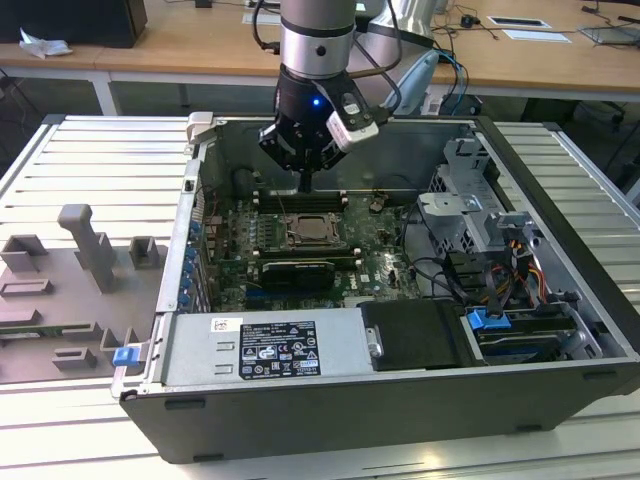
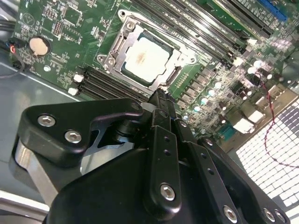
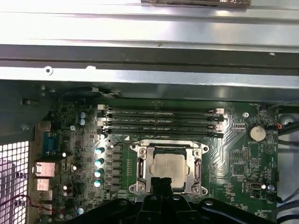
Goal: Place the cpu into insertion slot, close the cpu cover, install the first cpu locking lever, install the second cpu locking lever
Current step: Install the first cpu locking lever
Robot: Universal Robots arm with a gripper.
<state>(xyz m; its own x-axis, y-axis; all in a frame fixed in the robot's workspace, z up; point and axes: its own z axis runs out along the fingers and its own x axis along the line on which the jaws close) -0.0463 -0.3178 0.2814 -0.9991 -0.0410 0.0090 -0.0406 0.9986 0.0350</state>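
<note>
At the exterior view's left, grey plastic fixtures (image 1: 90, 250) stand on the ribbed metal bench (image 1: 60, 400), and a small blue clip (image 1: 125, 355) sits just beside the corner of the open computer case (image 1: 330, 420). Inside the case, the green motherboard (image 1: 375, 245) lies flat, with a black expansion card (image 1: 292, 272) near the front of the socket. Above the middle of the board, the robot arm (image 1: 315, 35) comes down from the top, and its claw (image 1: 305, 183) points down at the far edge of the socket, close to the memory slots (image 3: 161, 122). In both wrist views the two black fingers (image 2: 161, 121) are pressed together with no gap between them and nothing between them, so the claw is clenched and empty; its tip is just beside the edge of the socket frame. The cpu (image 2: 145, 58) with its pale silver top already lies inside the socket, flat, and in the first wrist view (image 3: 169, 164) it is seen right in front of the finger tips. The cpu cover (image 2: 122, 52) lies around the chip as a silver frame; whether the levers are locked I cannot tell. A round coin battery (image 2: 39, 45) sits on the board, well apart from the socket. At the exterior view's right, a metal drive cage (image 1: 465, 205) and coloured cables (image 1: 520, 265) are inside the case, and a blue latch (image 1: 488, 322) is near the front wall.
</note>
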